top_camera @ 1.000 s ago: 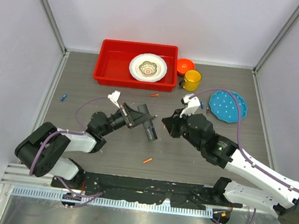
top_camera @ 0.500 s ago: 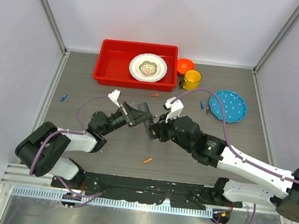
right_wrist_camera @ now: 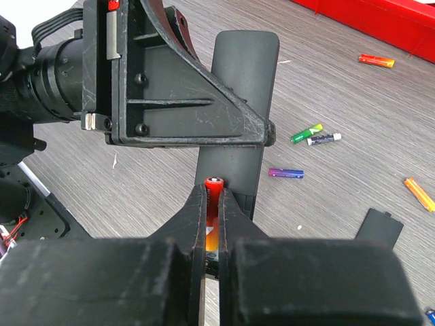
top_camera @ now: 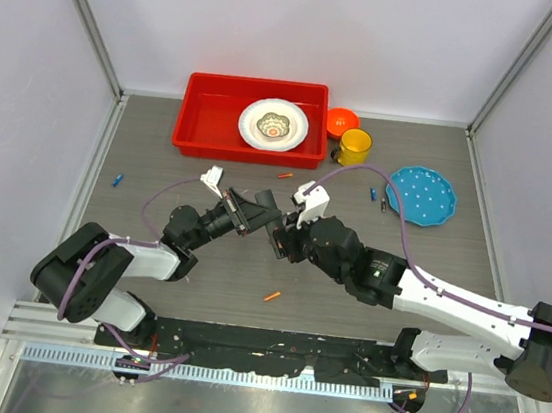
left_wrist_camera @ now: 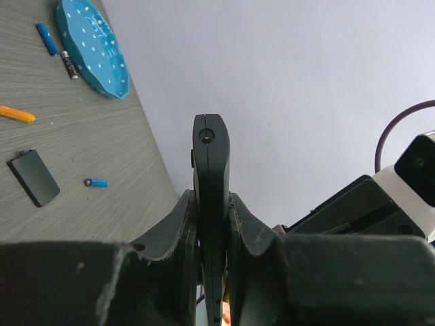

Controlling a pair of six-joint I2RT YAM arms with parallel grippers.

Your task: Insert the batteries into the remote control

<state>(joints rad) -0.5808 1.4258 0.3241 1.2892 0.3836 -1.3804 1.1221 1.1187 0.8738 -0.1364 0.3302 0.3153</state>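
The remote control [right_wrist_camera: 245, 58] was near the middle of the table [top_camera: 141, 160], pinched edgewise by the left gripper [left_wrist_camera: 212, 207]. The right gripper [right_wrist_camera: 213, 200] pinched a red-orange battery [right_wrist_camera: 214, 183] between its jaws, tip just beside the remote. The black cover [right_wrist_camera: 380, 227] lay to the right, near loose batteries [right_wrist_camera: 285, 173]

Red tray [top_camera: 206, 117] w/ white plate [top_camera: 291, 134]; yellow mug [top_camera: 354, 148]; blue plate [top_camera: 420, 196]

- What does the right tool [right_wrist_camera: 214, 195] hold?
- A red battery [right_wrist_camera: 213, 183], pinched between its fingers, close to the remote control [right_wrist_camera: 245, 68] that the left tool [right_wrist_camera: 183, 102] clamps.
- And the counter [right_wrist_camera: 326, 88]?
- A green battery [right_wrist_camera: 307, 133], a purple battery [right_wrist_camera: 285, 173] and a black cover [right_wrist_camera: 378, 228].
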